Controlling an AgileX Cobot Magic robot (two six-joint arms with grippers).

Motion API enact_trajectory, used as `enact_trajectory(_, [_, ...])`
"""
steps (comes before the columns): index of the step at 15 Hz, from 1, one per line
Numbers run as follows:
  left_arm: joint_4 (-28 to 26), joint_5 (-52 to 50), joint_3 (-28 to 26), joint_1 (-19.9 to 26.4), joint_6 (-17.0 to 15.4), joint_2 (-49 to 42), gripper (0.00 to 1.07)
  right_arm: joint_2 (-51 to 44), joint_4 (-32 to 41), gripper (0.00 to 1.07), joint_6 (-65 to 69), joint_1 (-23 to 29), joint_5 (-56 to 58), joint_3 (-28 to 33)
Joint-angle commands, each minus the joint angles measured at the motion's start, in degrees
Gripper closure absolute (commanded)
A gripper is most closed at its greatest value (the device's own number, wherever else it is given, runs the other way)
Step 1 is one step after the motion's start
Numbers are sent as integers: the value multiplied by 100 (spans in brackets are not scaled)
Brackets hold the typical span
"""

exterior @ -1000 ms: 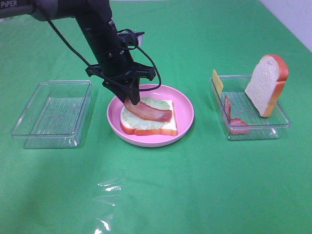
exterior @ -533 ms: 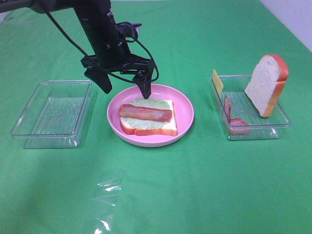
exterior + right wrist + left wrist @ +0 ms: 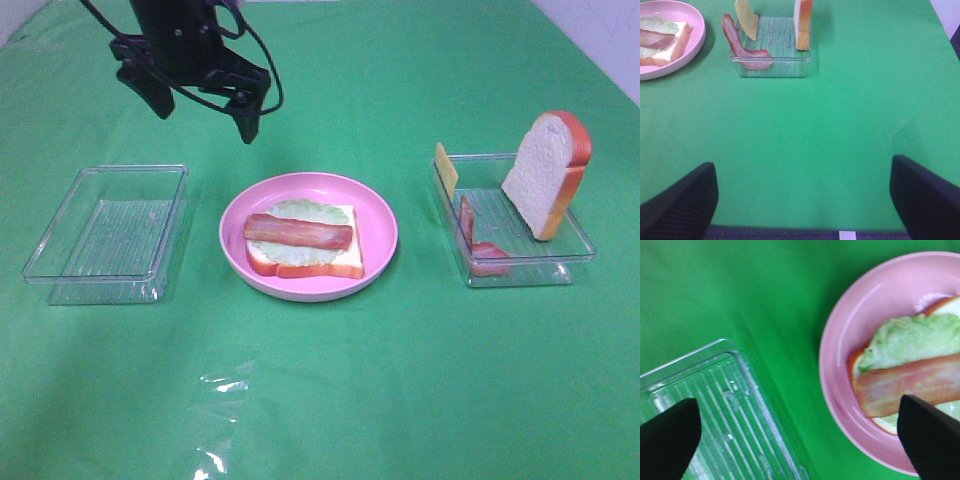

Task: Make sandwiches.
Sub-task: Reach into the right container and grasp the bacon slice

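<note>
Left fingers (image 3: 246,118) and right fingers (image 3: 677,205) gape empty over the green cloth (image 3: 400,380) beside a pale wall (image 3: 610,35).

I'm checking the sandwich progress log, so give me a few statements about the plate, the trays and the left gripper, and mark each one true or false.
A bacon strip lies on the lettuce on the pink plate: true.
The left gripper holds the cheese: false; it is open and empty, and the cheese leans in the right tray.
A bread slice stands in the right tray: true.
The left tray holds bacon: false; nothing shows in it.
</note>
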Motion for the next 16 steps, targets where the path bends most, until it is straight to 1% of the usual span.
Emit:
enact_trajectory(1, [0,625,132,544,-34,-269,6,-155,0,18,-46,0,-69,17])
enact_trajectory(3, [-29,625,476,1152,11,-441,6,-155,0,18,-46,0,-69,17])
enact_trajectory(4, [-40,625,567,1312,29,-470,6,-155,0,18,-46,0,-69,17])
enact_trajectory(5, [-69,625,728,1581,97,-481,6,-155,0,18,-46,0,-69,17])
enact_trajectory(7, [-321,625,1037,2017,183,-481,6,-155,0,18,-46,0,-69,17])
enact_trajectory(8, [-401,625,1140,2137,183,-481,6,-155,0,18,-46,0,-69,17])
enact_trajectory(10, [-447,625,1387,2172,332,-613,6,-155,0,18,-46,0,-69,17])
enact_trajectory(12, [-447,625,1937,2172,390,-1100,6,-155,0,18,-46,0,-69,17])
enact_trajectory(14, [-453,625,2624,2172,390,-1713,6,-155,0,18,-46,0,-69,17])
enact_trajectory(16, [-476,619,3501,2172,390,-2447,6,-155,0,18,-46,0,-69,17])
